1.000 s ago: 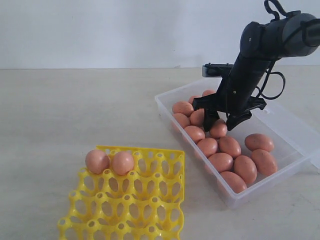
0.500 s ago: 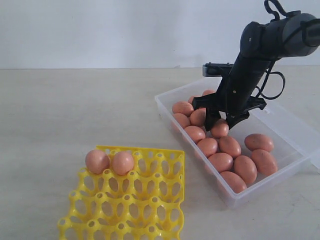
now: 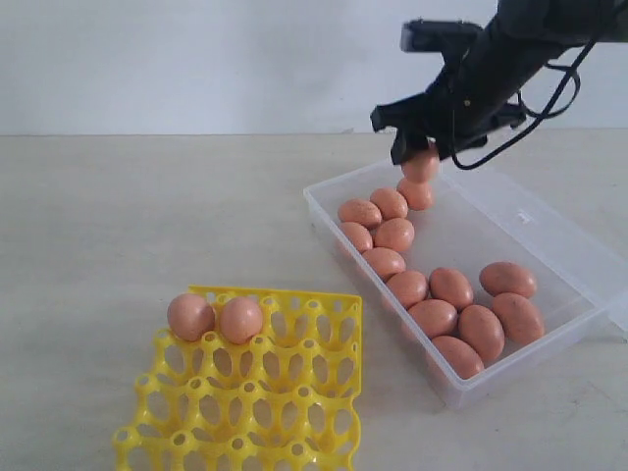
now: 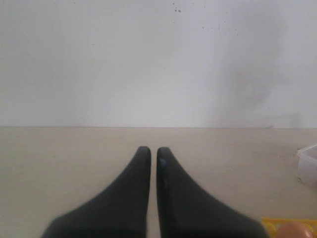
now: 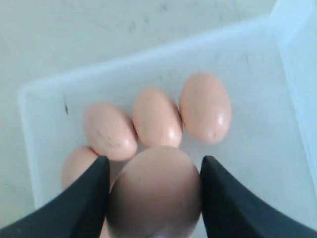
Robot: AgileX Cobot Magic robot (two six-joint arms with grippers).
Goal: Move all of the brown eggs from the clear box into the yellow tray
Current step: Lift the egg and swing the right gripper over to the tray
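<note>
Right gripper [image 3: 420,155]: jaws clamped on one brown egg [image 5: 154,191], centred between them and suspended above the clear box [image 3: 554,240] far end. Left gripper [image 4: 154,154]: jaws closed to a thin slit, empty. Yellow tray [image 3: 294,412] holds two.

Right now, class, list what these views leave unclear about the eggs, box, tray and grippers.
1. Exterior view: tray near edge cut off by the frame's bottom, so cup count unknown.
2. Exterior view: box right flap runs off the frame.
3. Exterior view: held egg top hidden by the right gripper.
4. Left wrist view: left gripper shows only fingers; the exterior view misses it.
</note>
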